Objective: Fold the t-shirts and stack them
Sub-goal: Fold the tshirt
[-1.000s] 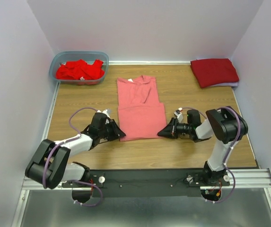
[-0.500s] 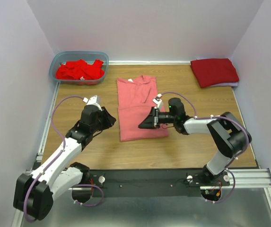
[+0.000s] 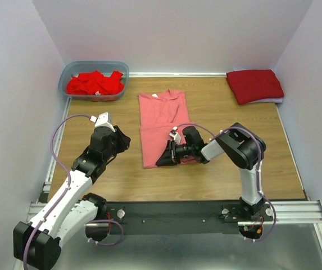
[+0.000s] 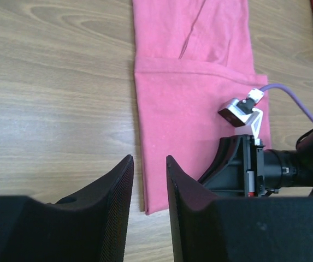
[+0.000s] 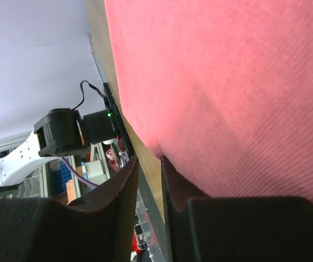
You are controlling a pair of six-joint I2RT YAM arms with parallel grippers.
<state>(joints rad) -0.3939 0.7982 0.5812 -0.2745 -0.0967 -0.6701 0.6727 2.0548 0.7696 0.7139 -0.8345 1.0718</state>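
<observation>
Pink tee lies mid-table, its near part folded up over itself. Right claw sits low at the tee's near left corner, jaws a slit apart, cloth beside one finger, nothing clamped. Left claw hovers over bare table just left of the tee, narrowly parted, empty. Red tees heaped in tub, far left. Crimson tee folded, far right.

Pink tee half-folded, crimson tee folded

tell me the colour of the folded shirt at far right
The folded shirt is dark crimson; top external view.
</observation>
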